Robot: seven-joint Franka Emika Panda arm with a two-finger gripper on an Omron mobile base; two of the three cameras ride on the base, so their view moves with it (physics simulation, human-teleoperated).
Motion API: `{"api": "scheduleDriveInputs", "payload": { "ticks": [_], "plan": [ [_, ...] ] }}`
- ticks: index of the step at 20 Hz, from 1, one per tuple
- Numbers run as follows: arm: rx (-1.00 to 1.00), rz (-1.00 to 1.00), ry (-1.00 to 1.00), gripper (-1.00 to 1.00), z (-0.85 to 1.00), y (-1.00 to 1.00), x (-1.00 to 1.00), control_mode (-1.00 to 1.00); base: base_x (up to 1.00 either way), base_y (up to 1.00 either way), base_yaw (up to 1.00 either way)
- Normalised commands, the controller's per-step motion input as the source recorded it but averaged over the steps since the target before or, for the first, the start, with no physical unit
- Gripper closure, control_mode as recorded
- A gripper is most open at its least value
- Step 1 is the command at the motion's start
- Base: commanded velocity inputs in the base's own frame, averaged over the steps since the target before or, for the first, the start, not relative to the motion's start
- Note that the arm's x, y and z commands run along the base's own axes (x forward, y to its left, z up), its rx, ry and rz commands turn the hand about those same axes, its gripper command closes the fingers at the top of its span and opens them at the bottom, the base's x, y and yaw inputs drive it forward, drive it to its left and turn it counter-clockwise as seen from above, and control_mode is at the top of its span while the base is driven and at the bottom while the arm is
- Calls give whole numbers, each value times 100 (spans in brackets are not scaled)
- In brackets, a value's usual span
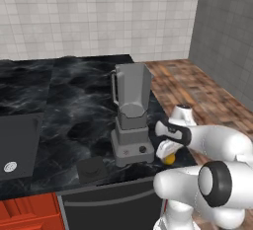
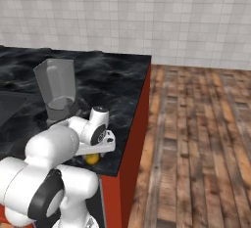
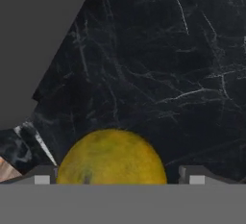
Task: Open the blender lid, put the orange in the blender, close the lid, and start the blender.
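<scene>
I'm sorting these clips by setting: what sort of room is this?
A rendered kitchen, most likely: a black marble counter against a tiled wall, a blender standing on it, and an orange between the gripper fingertips.

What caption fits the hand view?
Claw straddling the orange on the black marble counter, fingertips either side.

You've got the blender (image 1: pixel 131 118) upright on the black marble counter, near its front right corner: grey tapered square jar, handle on the left side in the left base view, stepped base with grey button and black knob facing front. Jar rim is open. The blender lid (image 1: pixel 92 168), a flat dark square cap, lies on the counter just front-left of the base. The orange (image 3: pixel 111 157) sits on the counter right of the base, between the finger tips in the hand view.
</scene>
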Motion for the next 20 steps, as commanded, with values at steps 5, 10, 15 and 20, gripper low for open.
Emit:
{"api": "scheduleDriveInputs", "payload": {
  "ticks": [5, 10, 15, 20],
  "plan": [
    [0, 0, -2, 100, -18, 1, -33, -100, 0, 0, 0],
    [0, 0, -17, 100, 76, 0, -26, -100, 0, 0, 0],
    [0, 0, -29, 100, 100, -2, -7, -100, 0, 0, 0],
    [0, -2, -31, 100, 100, 0, -11, -100, 0, 0, 0]
  ]
}}
